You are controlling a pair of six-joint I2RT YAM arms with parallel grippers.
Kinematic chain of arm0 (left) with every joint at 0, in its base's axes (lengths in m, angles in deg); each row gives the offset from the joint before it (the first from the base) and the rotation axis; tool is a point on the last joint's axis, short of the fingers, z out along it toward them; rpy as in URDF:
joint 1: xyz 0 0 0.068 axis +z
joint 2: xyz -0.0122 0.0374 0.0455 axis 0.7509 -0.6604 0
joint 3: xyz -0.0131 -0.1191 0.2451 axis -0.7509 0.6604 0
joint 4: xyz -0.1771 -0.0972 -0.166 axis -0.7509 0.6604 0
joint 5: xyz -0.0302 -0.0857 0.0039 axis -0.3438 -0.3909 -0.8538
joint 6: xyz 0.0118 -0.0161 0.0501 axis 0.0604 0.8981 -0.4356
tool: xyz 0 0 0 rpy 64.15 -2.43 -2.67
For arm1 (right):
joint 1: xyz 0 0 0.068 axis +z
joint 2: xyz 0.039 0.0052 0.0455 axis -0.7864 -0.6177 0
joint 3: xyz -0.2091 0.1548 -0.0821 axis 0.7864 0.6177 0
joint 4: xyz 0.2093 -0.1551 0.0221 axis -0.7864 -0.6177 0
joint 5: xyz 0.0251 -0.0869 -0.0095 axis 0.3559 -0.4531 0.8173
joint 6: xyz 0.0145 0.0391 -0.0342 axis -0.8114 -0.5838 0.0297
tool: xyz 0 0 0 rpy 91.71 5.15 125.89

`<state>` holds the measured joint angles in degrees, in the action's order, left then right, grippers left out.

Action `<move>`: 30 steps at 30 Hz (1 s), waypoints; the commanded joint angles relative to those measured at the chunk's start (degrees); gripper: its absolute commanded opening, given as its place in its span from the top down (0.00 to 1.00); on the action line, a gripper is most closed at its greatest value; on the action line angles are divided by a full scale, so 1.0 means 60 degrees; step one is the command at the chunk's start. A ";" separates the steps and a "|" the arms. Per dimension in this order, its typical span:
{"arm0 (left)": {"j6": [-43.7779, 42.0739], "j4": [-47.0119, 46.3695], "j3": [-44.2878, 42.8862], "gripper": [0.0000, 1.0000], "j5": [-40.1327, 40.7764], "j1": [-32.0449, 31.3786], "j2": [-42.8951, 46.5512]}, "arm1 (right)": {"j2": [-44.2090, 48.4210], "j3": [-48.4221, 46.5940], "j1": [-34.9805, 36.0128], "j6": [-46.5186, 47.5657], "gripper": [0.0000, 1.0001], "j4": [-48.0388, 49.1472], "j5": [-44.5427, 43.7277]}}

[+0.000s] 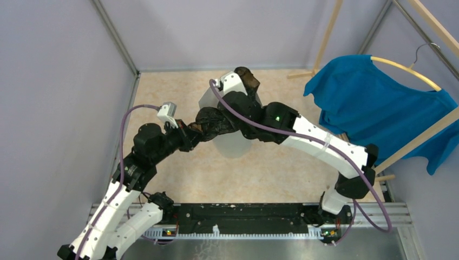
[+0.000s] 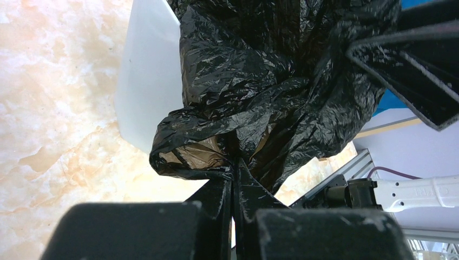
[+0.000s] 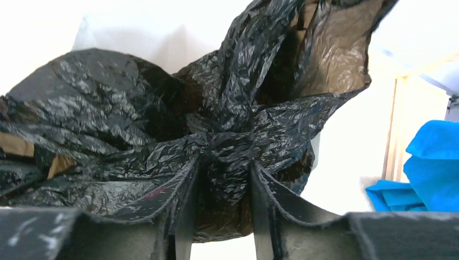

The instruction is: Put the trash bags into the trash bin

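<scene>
The trash bag (image 1: pixel 216 122) is crumpled glossy black plastic, stretched in the air between my two grippers above the trash bin (image 1: pixel 233 145), a pale translucent bin standing on the floor mid-scene. My left gripper (image 1: pixel 190 131) is shut on a pinched fold of the bag (image 2: pixel 260 81), its fingertips (image 2: pixel 236 162) pressed together just beside the bin's white wall (image 2: pixel 146 81). My right gripper (image 1: pixel 244 84) is over the bin's far side. In its wrist view the right gripper (image 3: pixel 224 162) has a thick wad of the bag (image 3: pixel 108 108) filling the gap between both fingers.
A blue T-shirt (image 1: pixel 379 108) hangs on a wooden hanger from a rack at the right, close to the right arm's elbow, and the shirt (image 3: pixel 433 162) shows in the right wrist view. Grey walls close the left and back. A metal rail (image 1: pixel 260 216) runs along the near edge.
</scene>
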<state>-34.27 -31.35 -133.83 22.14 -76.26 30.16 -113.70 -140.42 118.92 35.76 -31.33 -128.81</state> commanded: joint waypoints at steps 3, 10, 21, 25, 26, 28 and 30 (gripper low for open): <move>-0.0064 -0.0362 -0.0128 0.96 0.0059 -0.0022 -0.0056 | 0.2307 0.1932 0.0348 0.0085 0.70 0.0956 -0.0279; -0.0121 -0.0326 -0.0213 0.96 0.0064 -0.0026 -0.0163 | 0.5122 0.5240 0.0350 -0.0561 0.72 0.2933 0.1174; 0.0194 -0.0439 -0.0105 0.91 -0.0241 -0.0021 -0.0164 | 0.6229 0.6840 0.0351 -0.1759 0.68 0.3361 0.1445; 0.0273 -0.0508 -0.0058 0.91 -0.0337 -0.0026 -0.0163 | 0.6081 0.5560 0.0350 -0.2149 0.55 0.2732 0.0517; 0.0274 -0.0536 -0.0036 0.91 -0.0337 -0.0018 -0.0174 | 0.5879 0.5300 0.0350 -0.1981 0.51 0.2698 0.0500; 0.0280 -0.0566 -0.0015 0.91 -0.0346 -0.0026 -0.0189 | 0.5517 0.4865 0.0350 -0.1635 0.37 0.2645 0.0328; 0.0284 -0.0554 -0.0024 0.91 -0.0349 -0.0025 -0.0223 | 0.5138 0.4477 0.0351 -0.1411 0.25 0.2670 -0.0032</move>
<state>-33.02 -31.83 -133.81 21.16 -76.26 29.28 -79.36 -107.99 120.73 25.32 -15.57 -124.04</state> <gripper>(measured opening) 0.085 0.662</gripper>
